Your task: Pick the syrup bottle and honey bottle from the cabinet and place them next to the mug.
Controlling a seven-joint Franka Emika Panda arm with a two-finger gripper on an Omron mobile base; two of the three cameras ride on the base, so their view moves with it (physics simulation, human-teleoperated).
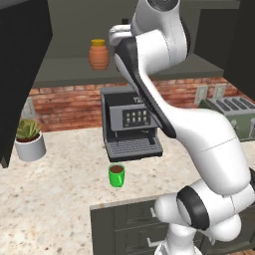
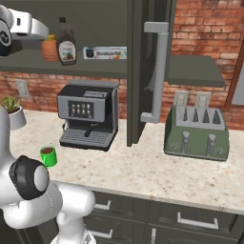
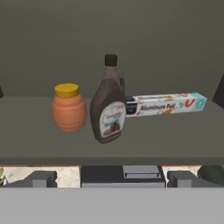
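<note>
two bottles both on the cabinet (image 2: 95, 71) shelf, none moved yet, so task looks near zero done. syrup bottle (image 3: 109, 105) stands upright mid-shelf in the hand view, honey bottle (image 3: 68, 108) just beside it on its left, small gap between them, not touching as far as i can tell. an aluminum foil box (image 3: 166, 104) lies flat behind and to the right of the syrup bottle. cabinet doors hang open, shelf reachable.

gripper (image 3: 111, 178) is up at shelf height, out in front of the shelf edge, aimed roughly at the syrup bottle; finger tips (image 3: 41, 178) stand wide apart at the bottom of the hand view with nothing between them, so jaws spread wide and empty. well short of either bottle.

mug (image 1: 117, 175) sits on the counter (image 2: 157, 171) in front of the coffee machine (image 1: 130, 124), dark liquid inside, bare counter on either side of it for the bottles. potted plant (image 1: 28, 138) off to the left by the wall, toaster (image 2: 196, 131) far right, neither in the way.

left to do, my guess: reach in, grab syrup bottle, set it by the mug, return for the honey, same again. risk: bottles stand close, wide jaws could bump the honey jar when closing on the syrup.
</note>
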